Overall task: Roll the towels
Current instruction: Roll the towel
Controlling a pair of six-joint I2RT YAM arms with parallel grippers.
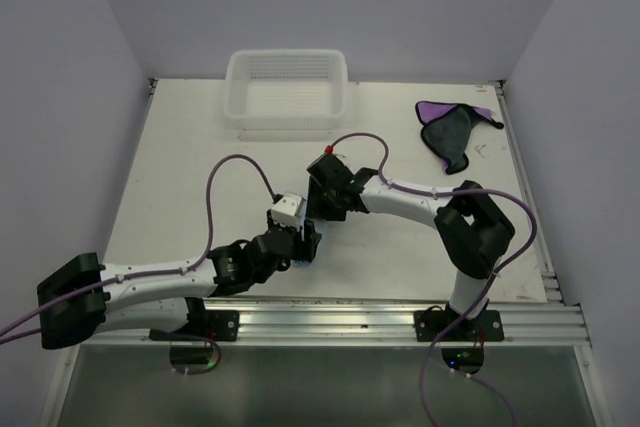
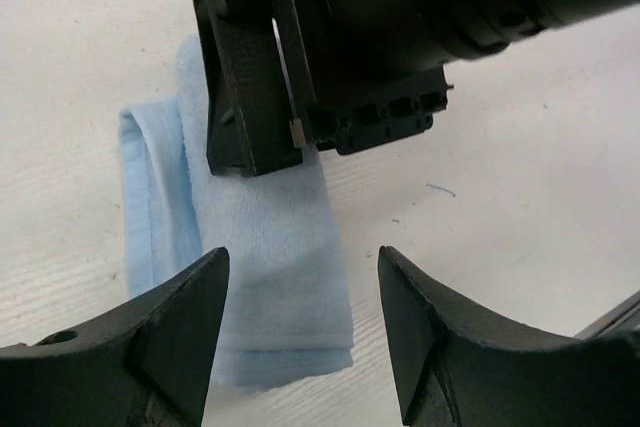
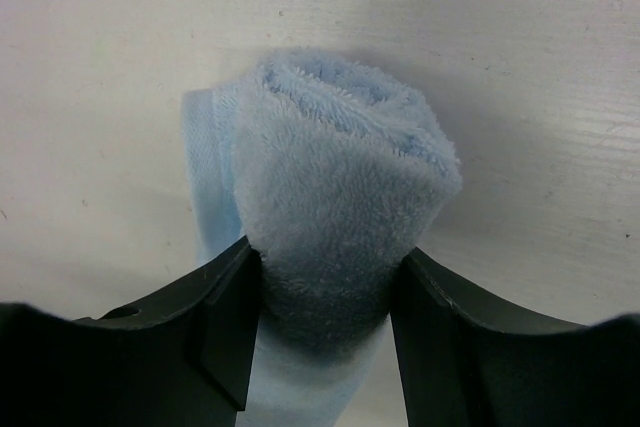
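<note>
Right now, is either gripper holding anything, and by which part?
Right gripper pinches the light blue towel by its rolled end. Left gripper is open above the flat tail, holding nothing.

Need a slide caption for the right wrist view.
Right gripper clamps the rolled-up light blue towel on the white table, unrolled tail trailing toward the camera.

A white plastic mesh basket [image 1: 287,94] sits at the far middle of the counter [image 1: 180,167]. A crumpled purple-and-dark-grey cloth towel [image 1: 452,129] lies far right. At centre lies a light blue terry towel [image 2: 270,247], its rolled end clamped between the jaws of the right gripper [image 3: 325,277], its flat end beneath the parted jaws of the left gripper [image 2: 303,277].
</note>
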